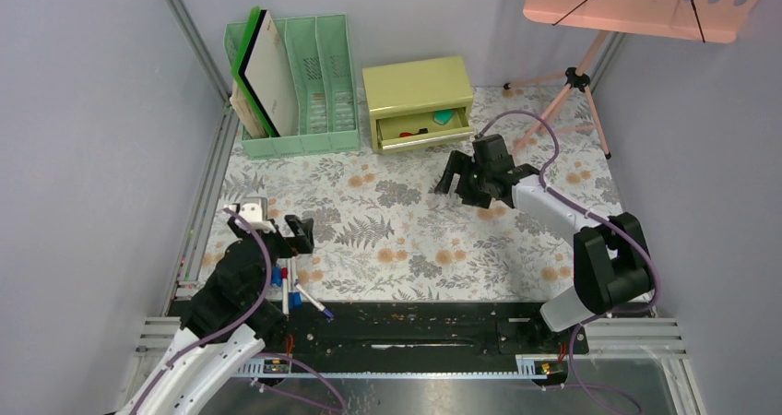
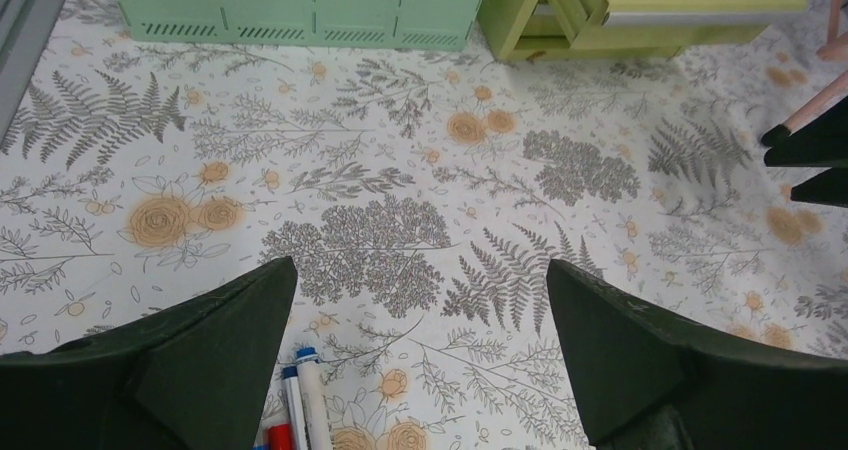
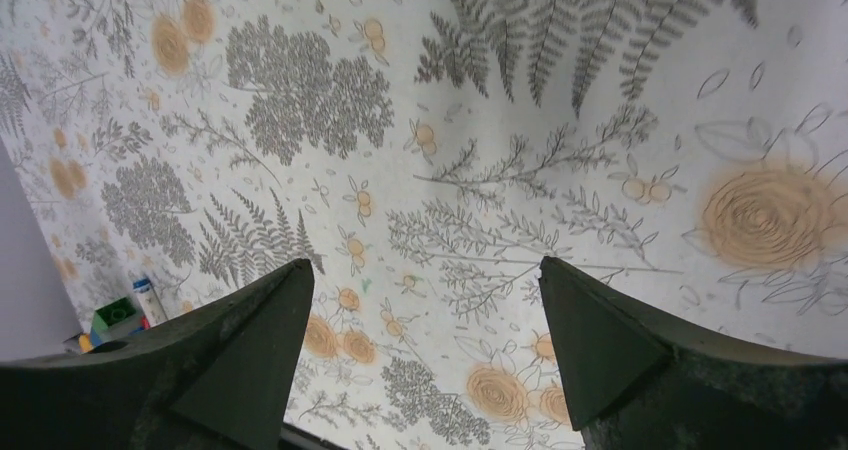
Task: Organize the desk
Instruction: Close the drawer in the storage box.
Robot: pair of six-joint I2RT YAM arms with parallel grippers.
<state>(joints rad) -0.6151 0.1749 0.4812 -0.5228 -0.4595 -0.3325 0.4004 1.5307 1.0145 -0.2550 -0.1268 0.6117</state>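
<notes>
Left gripper (image 2: 420, 270) is spread wide and empty over the desk (image 2: 400, 150), with markers (image 2: 300, 405) lying by one finger; right gripper (image 3: 425, 270) is also wide and empty over bare fern print. At the back of the desk, the green file rack (image 1: 318, 74) holds upright folders (image 1: 269, 69), and the yellow-green drawer chest (image 1: 420, 88) beside it has its drawer out with a teal item (image 1: 445, 116) and something red (image 1: 413, 133) inside. Left arm sits low at the near-left corner, right arm reaches toward the drawer, with the pink tripod (image 1: 576, 78) to its right.

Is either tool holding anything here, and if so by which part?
Nothing is held: left tool and right tool both stand open above the pale fern-printed desk.
</notes>
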